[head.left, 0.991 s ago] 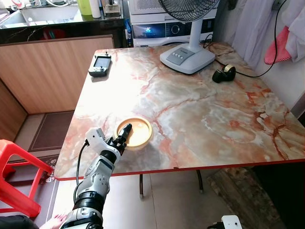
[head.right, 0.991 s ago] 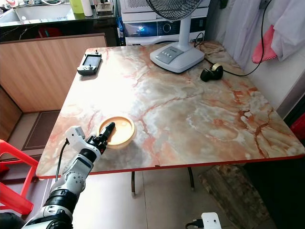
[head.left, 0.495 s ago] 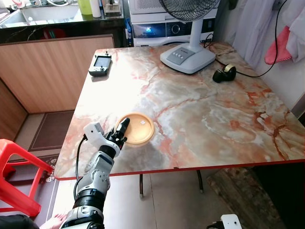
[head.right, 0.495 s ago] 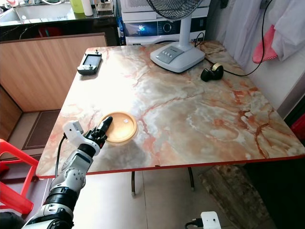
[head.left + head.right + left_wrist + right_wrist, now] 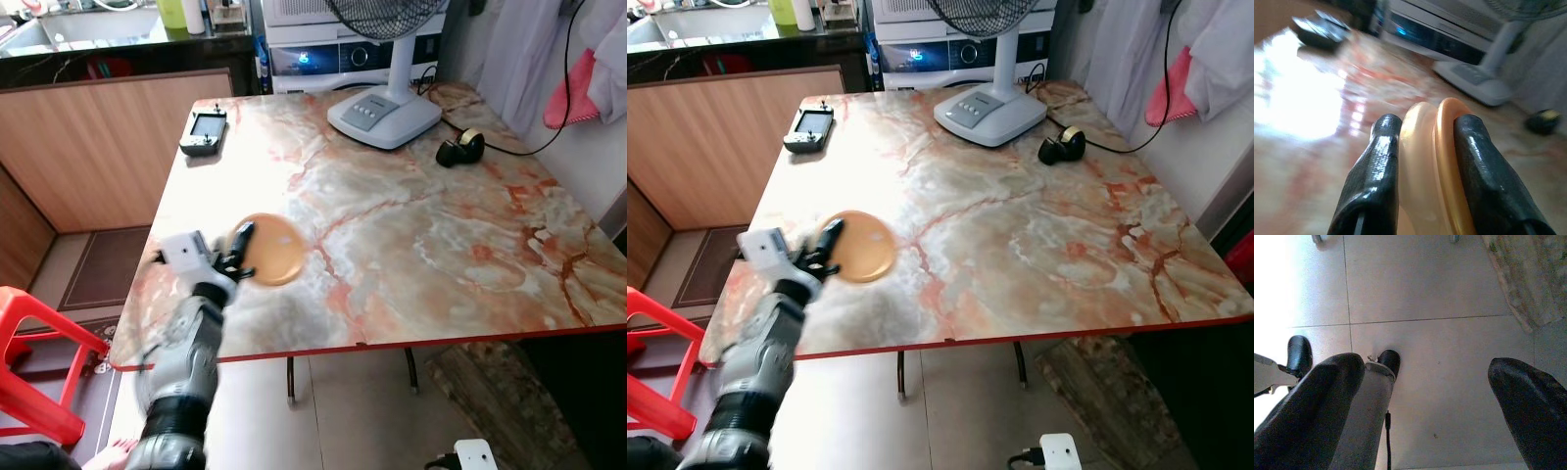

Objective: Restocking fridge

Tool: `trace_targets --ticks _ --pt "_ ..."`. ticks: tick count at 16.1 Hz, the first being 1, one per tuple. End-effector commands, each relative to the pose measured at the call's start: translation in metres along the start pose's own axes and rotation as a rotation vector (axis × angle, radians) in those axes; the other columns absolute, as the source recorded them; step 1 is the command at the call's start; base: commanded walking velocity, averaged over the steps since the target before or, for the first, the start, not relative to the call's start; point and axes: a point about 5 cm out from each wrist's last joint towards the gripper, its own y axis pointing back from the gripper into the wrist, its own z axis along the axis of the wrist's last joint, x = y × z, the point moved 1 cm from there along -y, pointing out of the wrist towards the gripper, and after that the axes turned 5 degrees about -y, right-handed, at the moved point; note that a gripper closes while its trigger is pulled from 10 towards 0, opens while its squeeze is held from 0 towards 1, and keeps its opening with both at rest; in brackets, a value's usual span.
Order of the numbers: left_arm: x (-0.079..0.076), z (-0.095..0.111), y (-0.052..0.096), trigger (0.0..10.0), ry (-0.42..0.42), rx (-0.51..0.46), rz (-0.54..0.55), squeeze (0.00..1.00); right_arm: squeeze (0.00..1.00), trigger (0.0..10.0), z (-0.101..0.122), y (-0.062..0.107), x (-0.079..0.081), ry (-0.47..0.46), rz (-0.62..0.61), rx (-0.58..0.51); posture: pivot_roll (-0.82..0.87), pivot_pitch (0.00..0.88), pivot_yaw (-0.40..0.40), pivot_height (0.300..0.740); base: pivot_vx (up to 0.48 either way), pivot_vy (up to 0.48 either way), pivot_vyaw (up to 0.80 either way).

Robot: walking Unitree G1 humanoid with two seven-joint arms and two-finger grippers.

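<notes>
A shallow tan-orange dish [image 5: 271, 249] hangs tilted just above the near left part of the marble table [image 5: 421, 225]. My left gripper [image 5: 238, 253] is shut on its rim, and the arm is blurred with motion. In the left wrist view the dish's rim [image 5: 1430, 161] stands on edge, pinched between the two black fingers [image 5: 1378, 166]. My right gripper [image 5: 1425, 377] hangs idle and open over the tiled floor.
A fan base [image 5: 384, 116] and a black tape dispenser [image 5: 460, 148] with a cable stand at the table's far right. A handheld controller [image 5: 204, 132] lies at the far left. A red stool [image 5: 29, 352] stands left of me, and a rug [image 5: 490, 392] lies under the table.
My left gripper has lifted the dish off the table and tipped it up on edge, drawing it slightly left. The right arm has not moved.
</notes>
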Motion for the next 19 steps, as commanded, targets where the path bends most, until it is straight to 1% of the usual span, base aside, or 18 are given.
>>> trace_targets --ticks 1,2,3,4,5,6,7,9,13,15,16,17,19 --pt "0.004 0.02 0.002 10.0 -0.126 -0.083 0.04 0.0 0.0 10.0 -0.003 0.001 -0.001 -0.016 -0.003 0.001 0.06 0.027 0.012 0.74 0.0 0.0 0.0" --pt "0.006 0.028 0.003 10.0 -0.187 -0.114 0.054 0.0 0.0 10.0 -0.003 0.001 0.0 -0.02 -0.002 0.001 0.06 0.028 0.014 0.74 0.0 0.0 0.0" --pt "0.005 0.036 0.003 10.0 -0.323 -0.136 0.037 0.0 0.0 10.0 -0.004 0.001 0.0 -0.039 -0.009 -0.004 0.06 0.028 0.016 0.74 0.0 0.0 0.0" --pt "0.003 0.04 0.002 10.0 -0.397 -0.147 0.019 0.0 0.0 10.0 -0.004 0.001 0.0 -0.055 -0.014 -0.009 0.06 0.028 0.016 0.74 0.0 0.0 0.0" --pt "0.0 0.041 0.002 10.0 -0.453 -0.149 0.0 0.0 0.0 10.0 -0.004 0.001 0.0 -0.056 -0.016 -0.011 0.06 0.03 0.022 0.74 0.0 0.0 0.0" --pt "-0.001 0.04 0.002 10.0 -0.486 -0.149 -0.011 0.0 0.0 10.0 -0.003 0.001 0.0 -0.054 -0.017 -0.012 0.06 0.032 0.023 0.74 0.0 0.0 0.0" --pt "-0.007 0.035 0.004 10.0 -0.553 -0.135 -0.04 0.0 0.0 10.0 -0.003 0.001 0.0 -0.056 -0.019 -0.016 0.06 0.033 0.022 0.74 0.0 0.0 0.0" --pt "-0.014 0.024 0.011 10.0 -0.622 -0.111 -0.047 0.0 0.0 10.0 -0.003 0.001 0.0 -0.06 -0.021 -0.016 0.06 0.039 0.023 0.74 0.0 0.0 0.0" --pt "-0.022 0.021 0.012 10.0 -0.612 -0.12 -0.054 0.0 0.0 10.0 -0.004 0.001 -0.001 -0.071 -0.027 -0.017 0.06 0.034 0.025 0.74 0.0 0.0 0.0" --pt "-0.023 0.022 0.012 10.0 -0.615 -0.127 -0.051 0.0 0.0 10.0 -0.004 0.001 -0.001 -0.078 -0.028 -0.016 0.06 0.027 0.028 0.74 0.0 0.0 0.0" --pt "-0.021 0.023 0.012 10.0 -0.615 -0.132 -0.043 0.0 0.0 10.0 -0.007 0.001 0.0 -0.11 -0.033 -0.016 0.07 0.0 0.028 0.74 0.0 0.0 0.0" --pt "-0.021 0.024 0.012 10.0 -0.614 -0.141 -0.038 0.0 0.0 10.0 -0.01 0.001 0.0 -0.152 -0.039 -0.009 0.08 0.0 0.025 0.74 0.0 0.0 -0.8" --pt "-0.022 0.026 0.011 10.0 -0.614 -0.153 -0.042 0.0 0.0 10.0 -0.012 0.002 0.0 -0.152 -0.039 0.002 0.09 0.0 0.021 0.74 0.0 0.0 -0.8"
